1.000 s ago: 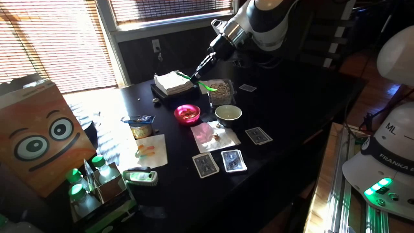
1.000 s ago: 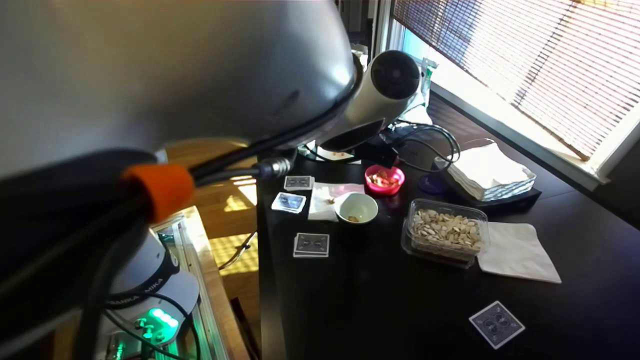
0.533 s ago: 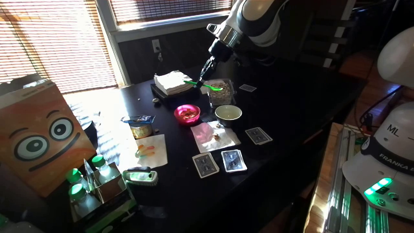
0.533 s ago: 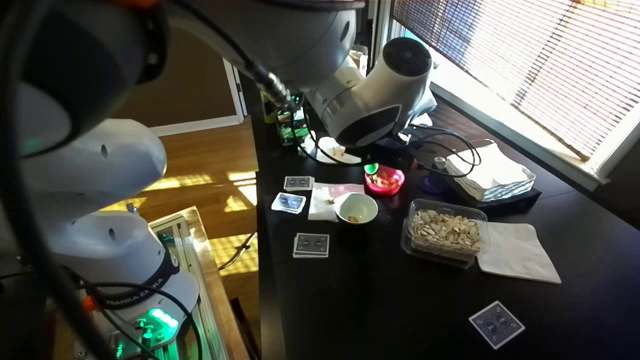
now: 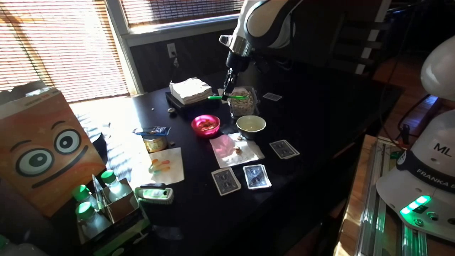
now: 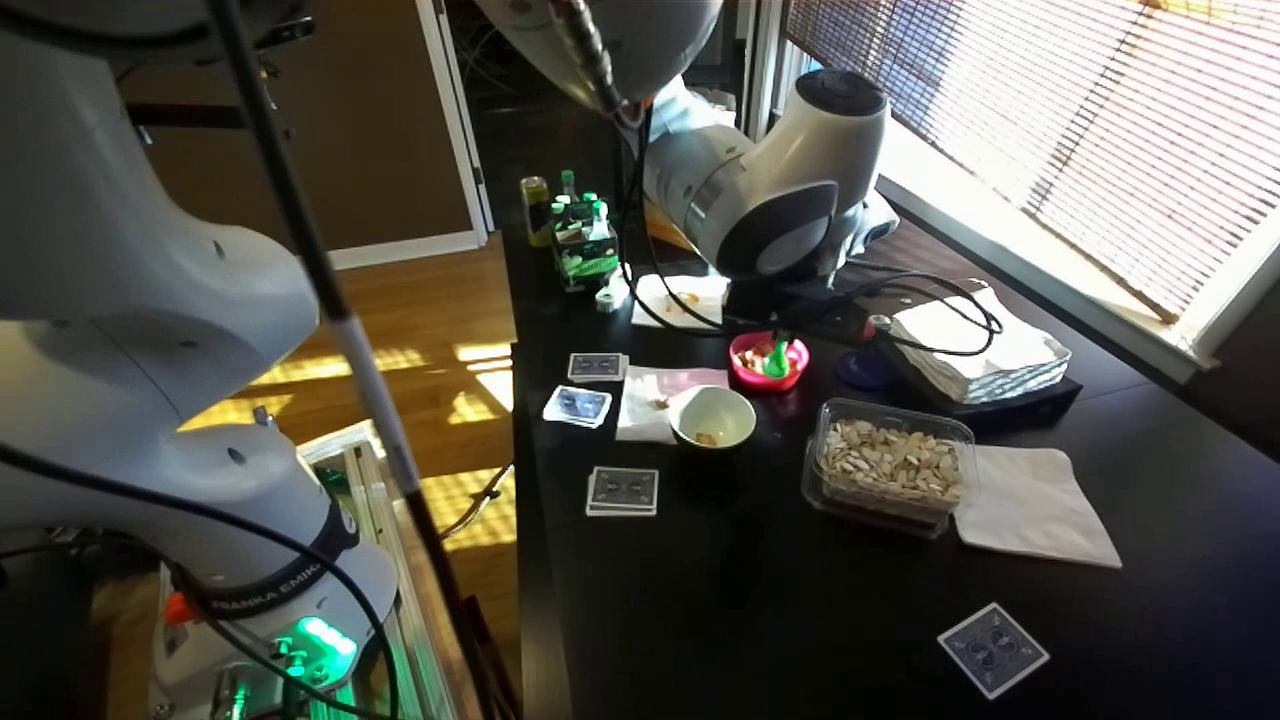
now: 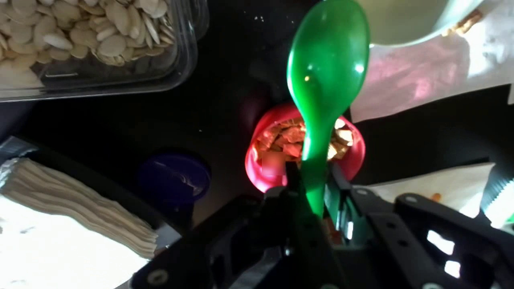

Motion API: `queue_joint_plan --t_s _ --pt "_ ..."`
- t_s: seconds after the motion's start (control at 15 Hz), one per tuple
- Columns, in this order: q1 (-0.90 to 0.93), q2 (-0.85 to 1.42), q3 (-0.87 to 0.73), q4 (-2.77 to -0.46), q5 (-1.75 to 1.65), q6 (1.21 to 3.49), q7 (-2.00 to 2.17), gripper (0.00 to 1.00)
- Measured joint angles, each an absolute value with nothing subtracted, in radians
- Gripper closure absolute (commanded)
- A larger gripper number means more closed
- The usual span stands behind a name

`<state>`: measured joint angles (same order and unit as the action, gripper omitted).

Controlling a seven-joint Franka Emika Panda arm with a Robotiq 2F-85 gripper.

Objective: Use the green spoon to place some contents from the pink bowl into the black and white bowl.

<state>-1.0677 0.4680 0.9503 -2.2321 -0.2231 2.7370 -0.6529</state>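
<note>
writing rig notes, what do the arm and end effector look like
The arm is white and rounded, with dark end caps, a silver cable plug and a black band lettered FRANKA. The end effector is black, dotted with small screws.

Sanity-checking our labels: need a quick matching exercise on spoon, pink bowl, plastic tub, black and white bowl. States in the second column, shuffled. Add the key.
Things
1. spoon
2. pink bowl
3. plastic tub
4. black and white bowl

States
A. filled with pale seeds
B. nearly bare, small brown bits at the bottom
C. held in the pincer
D. holding reddish chunks

Pairs: 1-C; 2-D; 3-A; 4-B
</note>
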Motion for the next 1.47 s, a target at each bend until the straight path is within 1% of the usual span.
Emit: queue_joint_plan --t_s 0.33,0.87,1.07,1.47 --pt "-0.831 0.450 0.722 -2.185 -0.169 2.727 -0.657 0.95" --pt "-0.519 0.454 0.412 -2.139 -0.039 2.768 -0.669 0.95" --pt "-0.451 0.470 0.345 -2.125 -0.008 2.789 -0.672 0.95" --pt "-0.401 0.528 0.313 -2.090 0.012 2.847 -0.675 0.95"
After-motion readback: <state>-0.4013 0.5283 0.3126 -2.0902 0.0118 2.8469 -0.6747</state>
